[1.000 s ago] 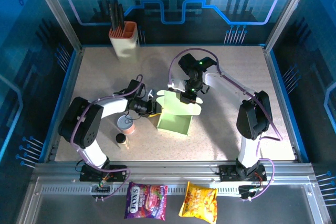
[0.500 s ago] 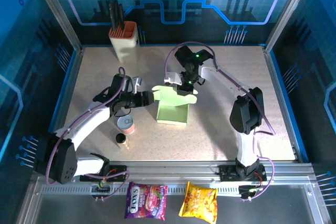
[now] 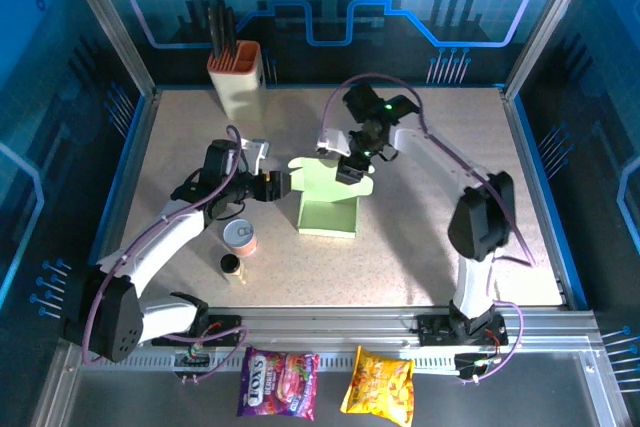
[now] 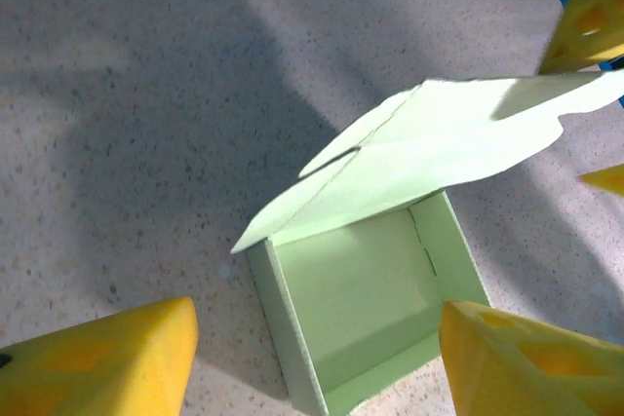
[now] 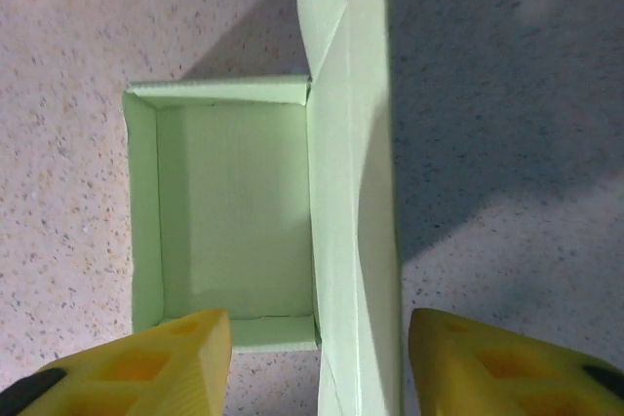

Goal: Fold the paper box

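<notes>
The left gripper (image 3: pixel 281 185) is raised, just left of the box (image 3: pixel 329 218). Its yellow fingers (image 4: pixel 107 358) are spread wide and hold nothing. The box lies near the middle of the table (image 3: pixel 430 247). It is pale green thin card, half formed. The base is an open, shallow tray with four low walls standing and a bare floor. From the far wall the lid (image 3: pixel 330 178) rises, leaning back, away from the tray. It has a crease along its length and small tabs at the ends. The right gripper (image 3: pixel 351 169) hangs over the lid's far right part. Its fingers (image 5: pixel 132 362) are parted to either side of the lid's edge, apart from the card.
</notes>
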Motion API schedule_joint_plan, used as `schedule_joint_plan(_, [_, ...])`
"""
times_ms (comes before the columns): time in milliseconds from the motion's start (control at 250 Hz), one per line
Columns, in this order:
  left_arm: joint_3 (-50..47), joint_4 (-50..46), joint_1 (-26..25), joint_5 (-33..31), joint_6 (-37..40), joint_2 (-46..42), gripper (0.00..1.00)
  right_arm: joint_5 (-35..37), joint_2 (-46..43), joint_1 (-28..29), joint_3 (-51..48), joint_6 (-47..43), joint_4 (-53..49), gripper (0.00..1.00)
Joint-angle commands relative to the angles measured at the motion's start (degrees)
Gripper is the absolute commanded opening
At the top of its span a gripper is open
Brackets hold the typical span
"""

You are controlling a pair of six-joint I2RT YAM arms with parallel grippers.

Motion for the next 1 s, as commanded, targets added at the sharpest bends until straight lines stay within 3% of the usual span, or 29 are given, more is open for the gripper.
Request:
schedule_joint_plan(0, [-1.27,4.88,0.28,0.78,5.32,-0.86,0.65,-5.87,-9.24,-3.34,-7.31,9.41,10.43,0.56])
schedule_joint_plan(212, [-3.63,10.34,0.21,0.87,5.90,0.44,0.64,-1.56,-22.49,-7.83,-26.93,29.27,28.98,0.62])
schedule_joint_plan(372, [-5.90,14.08,0.22,3.72,5.67,2.63,0.63,2.71,-29.05,-8.58,-36.04,40.36,32.04,0.62])
schedule_joint_plan(563, [-8.26,19.07,0.18,3.18,4.57,5.28,0.64,4.31,-35.13,-11.15,-47.05,46.66,37.74,0.66])
schedule_joint_plan(723, [-6.07,19.15,0.24,4.03,3.77,8.51,0.63,-2.02,-34.47,-15.23,-50.72,52.09,42.63,0.59])
schedule_joint_plan(843, [-3.22,18.00,0.25,5.80,3.24,11.49,0.61,-7.51,-30.98,-15.12,-50.71,52.35,44.35,0.55])
schedule_joint_plan(995, [-0.43,16.13,0.26,7.47,3.52,14.42,0.55,-8.98,-27.57,-14.40,-49.79,52.44,45.08,0.51])
